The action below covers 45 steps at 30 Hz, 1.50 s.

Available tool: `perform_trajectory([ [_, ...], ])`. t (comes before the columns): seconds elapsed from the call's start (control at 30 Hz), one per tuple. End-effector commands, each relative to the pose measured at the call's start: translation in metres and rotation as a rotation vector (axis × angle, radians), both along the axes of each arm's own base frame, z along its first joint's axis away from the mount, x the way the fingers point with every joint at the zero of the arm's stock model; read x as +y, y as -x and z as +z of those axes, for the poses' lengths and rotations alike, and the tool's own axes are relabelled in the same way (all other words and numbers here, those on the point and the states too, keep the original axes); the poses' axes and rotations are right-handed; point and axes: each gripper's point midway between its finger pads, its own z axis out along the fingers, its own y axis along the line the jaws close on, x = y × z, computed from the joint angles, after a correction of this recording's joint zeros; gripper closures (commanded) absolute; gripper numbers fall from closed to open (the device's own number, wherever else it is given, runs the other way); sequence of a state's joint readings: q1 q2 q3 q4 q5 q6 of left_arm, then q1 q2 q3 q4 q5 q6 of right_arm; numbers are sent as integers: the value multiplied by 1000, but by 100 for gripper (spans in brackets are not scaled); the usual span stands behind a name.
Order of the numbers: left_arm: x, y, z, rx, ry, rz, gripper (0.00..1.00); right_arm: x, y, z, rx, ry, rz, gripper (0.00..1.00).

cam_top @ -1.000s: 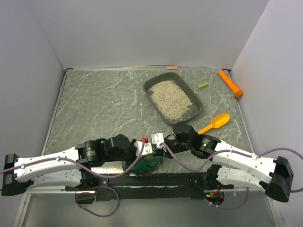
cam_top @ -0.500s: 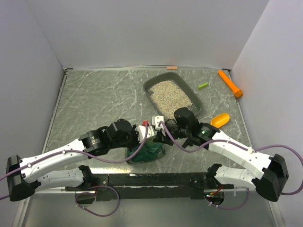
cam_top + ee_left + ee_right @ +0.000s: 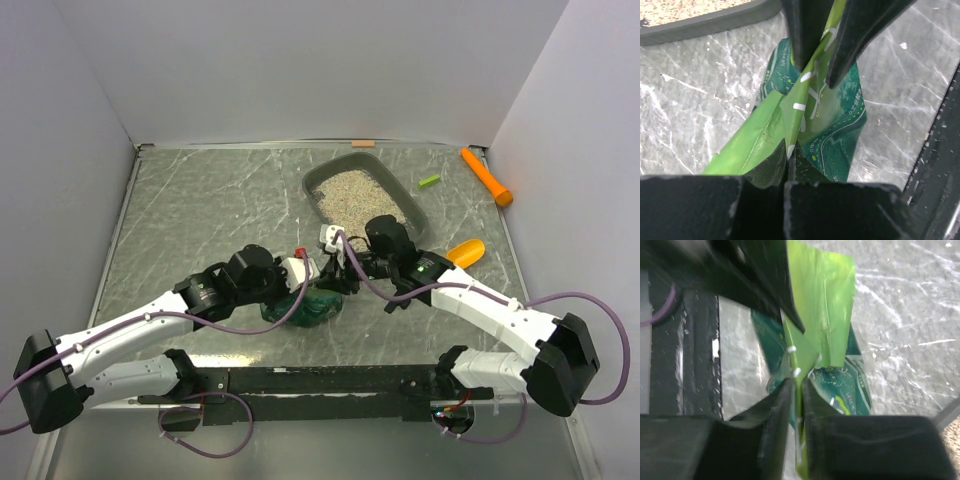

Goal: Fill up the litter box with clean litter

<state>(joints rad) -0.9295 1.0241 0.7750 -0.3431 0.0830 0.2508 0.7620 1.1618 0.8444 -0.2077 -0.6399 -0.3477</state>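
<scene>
The green litter bag (image 3: 840, 125) stands upright on the grey marbled counter (image 3: 200, 220), just in front of the near corner of the litter box (image 3: 420, 228) and not touching it. The left tool (image 3: 787, 175) is pressed together on a fold of the bag's light-green top edge, the film pinched flat between its dark fingers. The right tool (image 3: 797, 390) meets the same top edge from the other side. Its jaws stand slightly apart with the fold running between them (whether they still press on it I cannot tell).

The litter box lies at an angle toward the far right of the counter, its floor covered with clean litter (image 3: 360, 195). An orange-yellow scoop (image 3: 462, 253) rests beside its right rim. Farther back lie a small green piece (image 3: 429, 181) and an orange stick (image 3: 487, 178) near the right wall.
</scene>
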Motion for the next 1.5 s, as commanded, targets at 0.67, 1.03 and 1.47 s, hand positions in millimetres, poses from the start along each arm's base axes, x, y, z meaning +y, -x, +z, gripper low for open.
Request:
perform_trajectory([
  [0.67, 6, -6, 21, -34, 59, 39, 99, -174, -104, 38, 241, -183, -1252, 30],
  [1.03, 15, -5, 48, -96, 101, 80, 99, -204, -67, -47, 620, -197, -1520, 43],
  [1.47, 11, 2, 46, -91, 97, 56, 99, -211, -40, -120, 839, -153, -1687, 42],
])
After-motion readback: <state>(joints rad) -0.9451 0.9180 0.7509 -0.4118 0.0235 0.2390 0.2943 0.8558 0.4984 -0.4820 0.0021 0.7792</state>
